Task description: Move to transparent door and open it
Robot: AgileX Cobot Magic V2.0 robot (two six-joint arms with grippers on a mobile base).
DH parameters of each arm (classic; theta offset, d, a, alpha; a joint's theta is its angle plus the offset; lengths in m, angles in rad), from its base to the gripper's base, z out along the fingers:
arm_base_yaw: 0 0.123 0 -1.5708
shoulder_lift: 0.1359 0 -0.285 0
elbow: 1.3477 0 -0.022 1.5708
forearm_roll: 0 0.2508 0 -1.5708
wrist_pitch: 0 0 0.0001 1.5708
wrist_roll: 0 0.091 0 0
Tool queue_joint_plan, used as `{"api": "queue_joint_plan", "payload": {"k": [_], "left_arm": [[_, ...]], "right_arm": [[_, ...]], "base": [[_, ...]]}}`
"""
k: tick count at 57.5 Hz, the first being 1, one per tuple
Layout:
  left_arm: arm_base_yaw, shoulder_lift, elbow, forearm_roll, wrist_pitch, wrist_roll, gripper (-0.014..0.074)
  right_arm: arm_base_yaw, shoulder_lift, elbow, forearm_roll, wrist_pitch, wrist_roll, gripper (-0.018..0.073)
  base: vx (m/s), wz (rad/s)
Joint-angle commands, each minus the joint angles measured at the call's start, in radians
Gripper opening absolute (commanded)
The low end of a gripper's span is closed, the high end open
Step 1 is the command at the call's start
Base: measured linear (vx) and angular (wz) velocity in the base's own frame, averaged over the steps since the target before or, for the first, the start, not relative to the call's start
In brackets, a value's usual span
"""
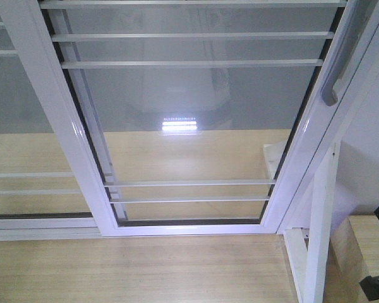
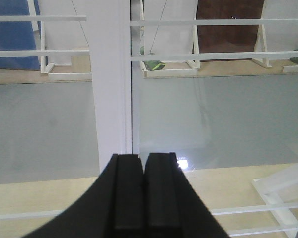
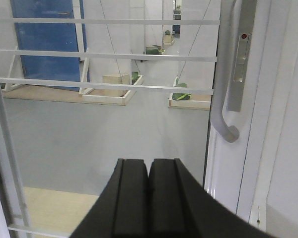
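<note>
Right tool [image 3: 149,161] and left tool [image 2: 142,156] closed, empty; I judge door [image 1: 189,126] heavy, stiff, glass fragile; grip handle [image 3: 217,99].

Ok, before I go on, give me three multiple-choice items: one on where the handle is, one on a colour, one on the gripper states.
1. In the right wrist view, where is the handle from the right gripper?
A) above and to the right
B) above and to the left
C) directly below

2. The dot on the lock plate is:
A) green
B) red
C) blue

3. The right gripper and the left gripper are:
A) both open
B) both shut and empty
C) right one shut on the handle

Answers:
1 A: the handle hangs above and to the right of the jaws, apart from them.
2 B: a small red dot shows near the plate's top.
3 B: each pair of jaws meets with nothing between.
</note>
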Motion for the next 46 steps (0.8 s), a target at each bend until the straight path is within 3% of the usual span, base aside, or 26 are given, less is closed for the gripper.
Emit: {"api": "queue_joint_plan", "payload": {"k": [1,34,39,46], "left_arm": [[-0.003,-0.003,0.03,-0.01,-0.08,0.0,-0.0006],[-0.002,-0.003,0.03,-0.01,-0.088,0.0,-0.0006],[-0.002,-0.003,0.03,-0.01,-0.125,-0.001,-0.0006],[-0.002,-0.003,0.025,-0.01,-0.27,0.001,-0.0006]], "right_arm": [[-0.005,0.01,0.012,-0.001,-0.078,-0.009,-0.0003],[-0.004,0.01,0.012,-0.001,-0.079,-0.009,-0.0003],[-0.004,0.01,0.012,-0.003,-0.09,-0.012,-0.0003],[-0.004,0.011,0.012,-0.006,-0.239,-0.017,-0.0003]], "base": [[0.0,0.0],[0.0,0.0],[0.0,0.0],[0.0,0.0]]}}
